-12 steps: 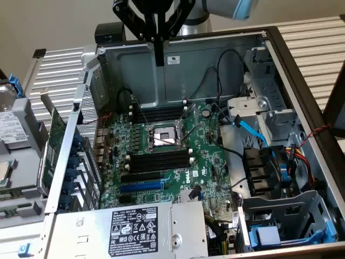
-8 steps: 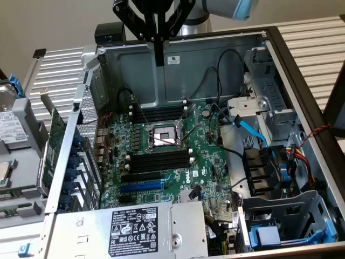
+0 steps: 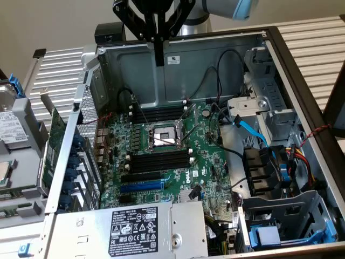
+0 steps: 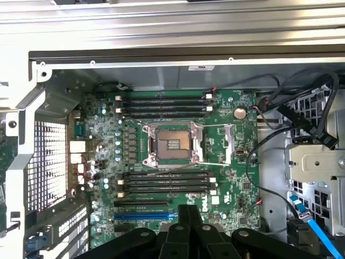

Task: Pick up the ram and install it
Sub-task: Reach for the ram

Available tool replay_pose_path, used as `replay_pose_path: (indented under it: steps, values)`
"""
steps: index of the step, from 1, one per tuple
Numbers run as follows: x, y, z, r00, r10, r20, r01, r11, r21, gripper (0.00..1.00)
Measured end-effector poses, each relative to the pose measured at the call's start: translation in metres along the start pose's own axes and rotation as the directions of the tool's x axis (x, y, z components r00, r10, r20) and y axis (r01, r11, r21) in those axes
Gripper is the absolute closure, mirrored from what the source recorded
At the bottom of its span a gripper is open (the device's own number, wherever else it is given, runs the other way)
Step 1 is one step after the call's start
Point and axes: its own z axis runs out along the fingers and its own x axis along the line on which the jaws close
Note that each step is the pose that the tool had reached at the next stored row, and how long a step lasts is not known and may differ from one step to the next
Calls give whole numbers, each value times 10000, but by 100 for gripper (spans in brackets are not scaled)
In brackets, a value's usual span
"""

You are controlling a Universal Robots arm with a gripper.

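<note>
My gripper (image 3: 159, 60) hangs above the back wall of the open computer case (image 3: 178, 65). Its dark fingers are shut together with nothing between them. In the wrist view the gripper (image 4: 188, 211) looks down on the green motherboard (image 4: 226, 135). Two banks of long black memory slots lie either side of the processor socket: one bank (image 3: 159, 114) (image 4: 161, 105) toward the back wall, the other (image 3: 160, 159) (image 4: 164, 181) toward the front. The ram is in the grey tray at the exterior view's left edge.
The silver processor socket (image 3: 161, 136) sits mid-board, with a blue expansion slot (image 3: 141, 186) below it. A power supply (image 3: 140, 226) fills the front. Cables and a blue data lead (image 3: 250, 129) cross the exterior view's right. A green expansion card (image 3: 54, 143) stands outside the case's left wall.
</note>
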Motion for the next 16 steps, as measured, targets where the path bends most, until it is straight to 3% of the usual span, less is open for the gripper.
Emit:
replay_pose_path:
  steps: [7, 16]
  values:
    - [97, -7, -2, 10000, -1, 0, 1, 10000, 0, 89]
    - [368, -32, -9, 10000, -1, 10, 1, 10000, 0, 89]
